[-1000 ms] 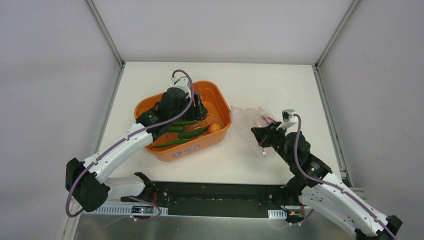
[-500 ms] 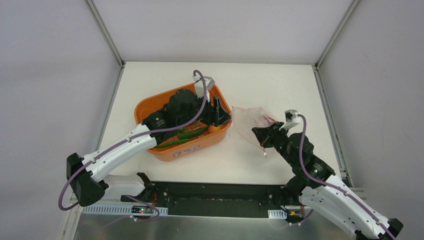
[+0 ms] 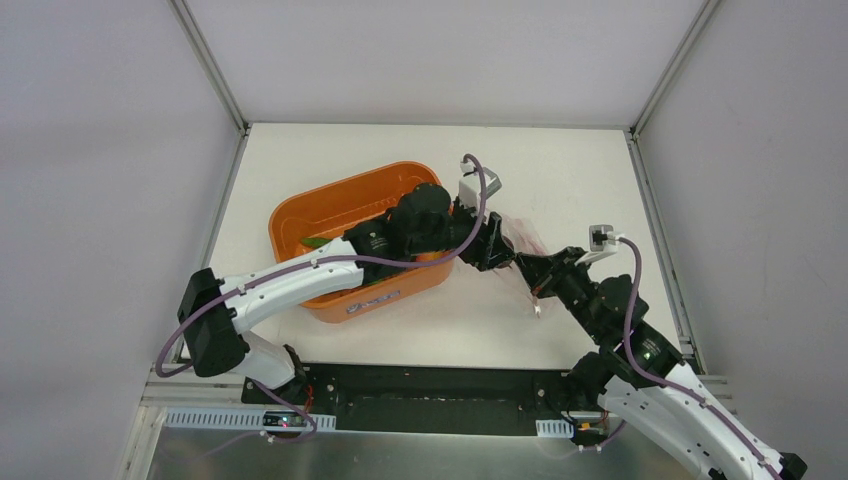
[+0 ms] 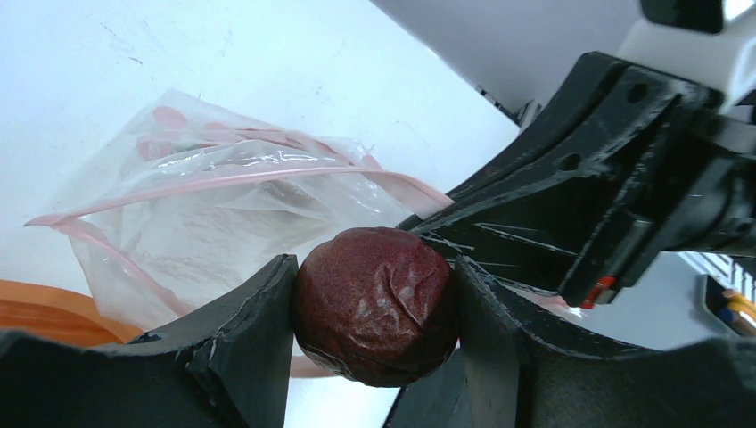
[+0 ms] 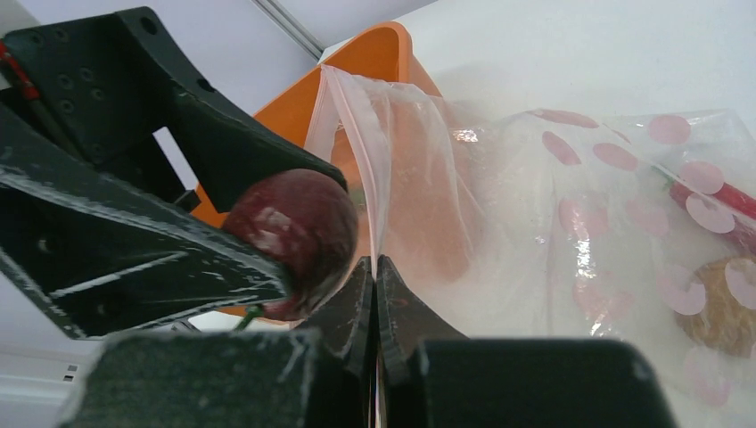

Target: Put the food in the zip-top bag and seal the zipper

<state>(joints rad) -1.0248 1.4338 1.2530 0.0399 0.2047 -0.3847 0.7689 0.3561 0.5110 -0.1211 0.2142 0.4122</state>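
Two claws: left claw [image 3: 487, 243] and right claw [image 5: 374, 294] meet just past the right end of the tub [image 3: 330, 197].
Left claw: clamped on a dark-red ball [image 4: 374, 303], one finger on each side, level with the bag's mouth.
Right claw: pressed together, pinching the bag's lip and holding it up.
Bag [image 4: 205, 223]: clear with pink dots, on the table [image 3: 560, 170] just beside the tub's right end, mouth gaping toward the tub.
Zipper [image 4: 223, 178]: pink strip, its halves parted.
Inside bag: red chili [image 5: 740, 209], round brownish piece [image 5: 713, 312].
Tub: orange; green chili [image 3: 315, 241] and part of an orange round fruit show inside, the rest hidden by the left arm.
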